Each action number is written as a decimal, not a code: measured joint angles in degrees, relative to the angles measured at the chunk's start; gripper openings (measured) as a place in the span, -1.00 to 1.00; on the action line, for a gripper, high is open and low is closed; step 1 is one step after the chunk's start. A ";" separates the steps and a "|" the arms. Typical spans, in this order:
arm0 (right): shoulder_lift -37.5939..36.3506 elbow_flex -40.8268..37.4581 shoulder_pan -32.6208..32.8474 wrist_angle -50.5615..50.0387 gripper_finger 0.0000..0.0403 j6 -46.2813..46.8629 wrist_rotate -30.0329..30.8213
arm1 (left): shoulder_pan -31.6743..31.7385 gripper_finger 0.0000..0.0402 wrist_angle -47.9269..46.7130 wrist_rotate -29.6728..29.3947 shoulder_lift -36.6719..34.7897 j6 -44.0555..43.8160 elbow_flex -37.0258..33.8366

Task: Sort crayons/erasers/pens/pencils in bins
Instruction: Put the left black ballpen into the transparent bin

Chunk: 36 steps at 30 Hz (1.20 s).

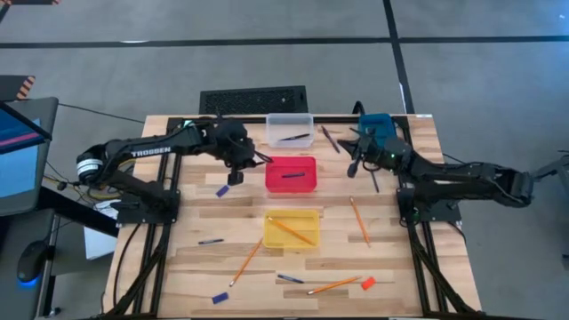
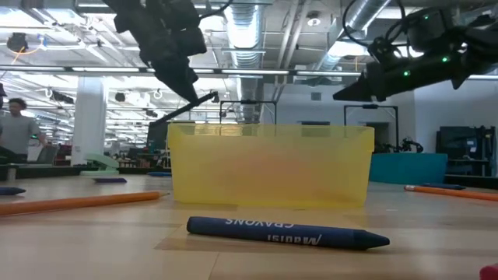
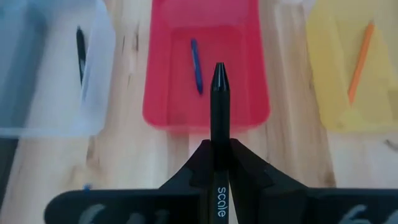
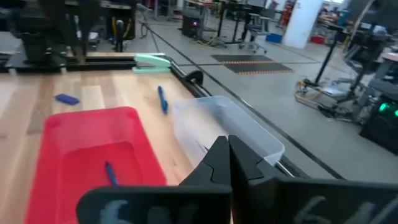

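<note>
My left gripper (image 1: 236,167) hangs above the table just left of the red bin (image 1: 292,174), shut on a black pen (image 3: 219,112). The pen's tip points at the red bin (image 3: 205,68), where a blue stick (image 3: 196,65) lies. My right gripper (image 1: 354,165) is shut and empty, between the red bin and the blue bin (image 1: 377,124). The clear bin (image 1: 290,130) holds a dark pen. The yellow bin (image 1: 292,228) holds a pencil. Pencils (image 1: 359,220), pens (image 1: 211,241), blue crayons (image 1: 222,190) and an orange-red eraser (image 1: 367,284) lie loose on the table. My left gripper pinches the black pen's shaft (image 3: 219,163) between its two fingers. The pen runs across the fingers and sticks out on both sides of them, its pointed end (image 3: 219,71) free. It is lifted clear of the table.
A blue crayon (image 2: 288,232) lies on the near table in front of the yellow bin (image 2: 268,163). More pencils (image 1: 246,263) and a pen (image 1: 290,279) lie toward the near edge. Two dark pens (image 1: 329,139) lie near my right gripper. A black panel sits beyond the far edge.
</note>
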 joint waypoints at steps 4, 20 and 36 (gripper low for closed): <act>0.00 0.00 -0.38 -0.09 -0.99 -0.33 -0.02 | -1.23 -0.92 3.95 0.08 0.89 -0.50 0.01; 1.88 0.00 3.95 -0.48 -0.99 -2.38 -0.35 | -5.42 -0.92 12.54 -9.57 3.05 -0.29 5.57; 1.86 0.00 3.90 -0.11 -0.99 -2.36 -0.20 | 3.70 -0.92 10.59 -10.75 28.15 15.13 30.09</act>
